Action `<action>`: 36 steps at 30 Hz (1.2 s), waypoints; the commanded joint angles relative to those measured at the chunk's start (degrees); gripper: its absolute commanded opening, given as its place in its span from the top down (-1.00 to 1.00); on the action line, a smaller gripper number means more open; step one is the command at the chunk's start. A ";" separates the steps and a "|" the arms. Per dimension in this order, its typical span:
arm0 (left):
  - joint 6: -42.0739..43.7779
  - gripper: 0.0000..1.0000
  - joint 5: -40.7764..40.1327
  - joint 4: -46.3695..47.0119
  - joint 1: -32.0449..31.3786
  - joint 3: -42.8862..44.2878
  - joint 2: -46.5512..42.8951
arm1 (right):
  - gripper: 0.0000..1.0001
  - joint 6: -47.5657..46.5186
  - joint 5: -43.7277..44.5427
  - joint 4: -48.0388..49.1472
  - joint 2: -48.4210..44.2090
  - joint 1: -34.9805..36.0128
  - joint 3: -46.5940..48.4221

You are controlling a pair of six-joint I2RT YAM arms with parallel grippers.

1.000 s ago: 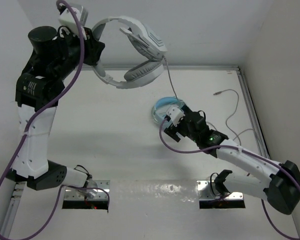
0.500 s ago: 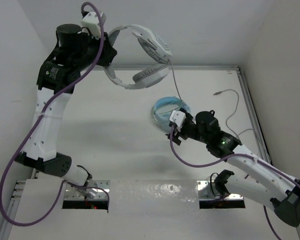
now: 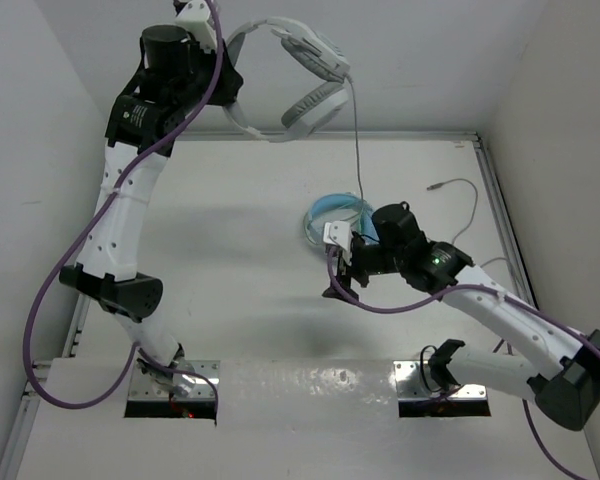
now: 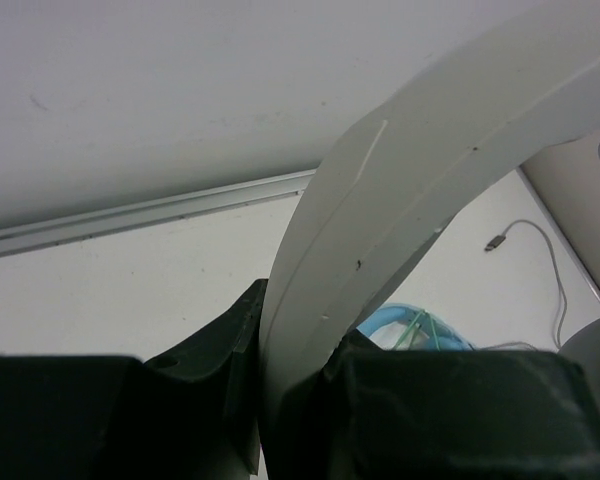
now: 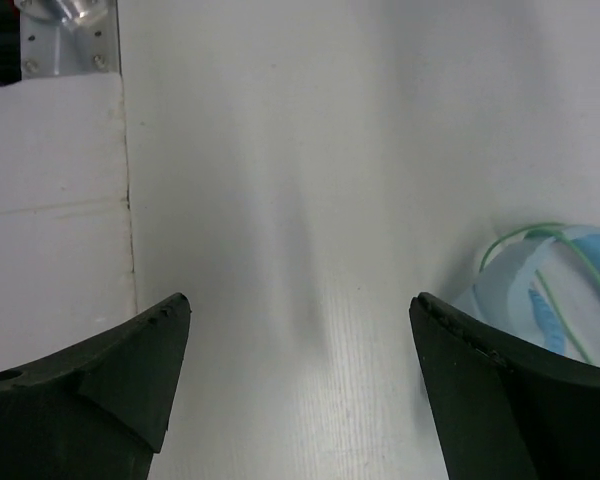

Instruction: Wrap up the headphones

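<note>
**A:** What sort of place is this?

**B:** A robotics lab, a boxed-in test cell by the look of it. There's a white-and-black left arm [image 3: 120, 220] on the left side and a right arm [image 3: 510, 310] at lower right. Both are bolted to metal plates [image 3: 410, 375] at the bottom edge.

**A:** Could it be a home or an office?

**B:** It reads as a rig. The white table [image 3: 230, 260] has plain white walls [image 3: 30, 200] closing it in on the left, top and right. An aluminium rail [image 3: 410, 133] runs along its far edge. Purple cable [image 3: 32, 340] loops loose at lower left. The props are white headphones [image 3: 315, 100] at the top and a light blue ring-shaped item mid-frame.
</note>
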 commanded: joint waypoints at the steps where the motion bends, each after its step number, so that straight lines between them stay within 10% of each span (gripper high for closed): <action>1: -4.30 1.00 -1.34 7.52 0.92 2.08 -1.42 | -0.78 3.35 0.80 10.69 -6.41 0.14 -1.69; 10: -5.62 1.00 3.76 6.99 3.12 -3.09 -2.91 | -0.98 14.52 53.88 36.04 -16.10 -0.56 -18.12; 22: -7.56 1.00 11.49 7.60 3.21 -12.42 -6.34 | -0.94 17.44 41.28 58.79 1.91 -17.35 -23.59; 26: -8.17 1.00 14.04 7.61 3.30 -12.95 -6.87 | -0.74 14.96 24.90 59.33 7.63 -17.27 -23.05; 36: -6.86 1.00 13.07 7.61 3.65 -10.32 -6.00 | -0.69 12.06 24.13 56.09 -1.41 -17.27 -28.07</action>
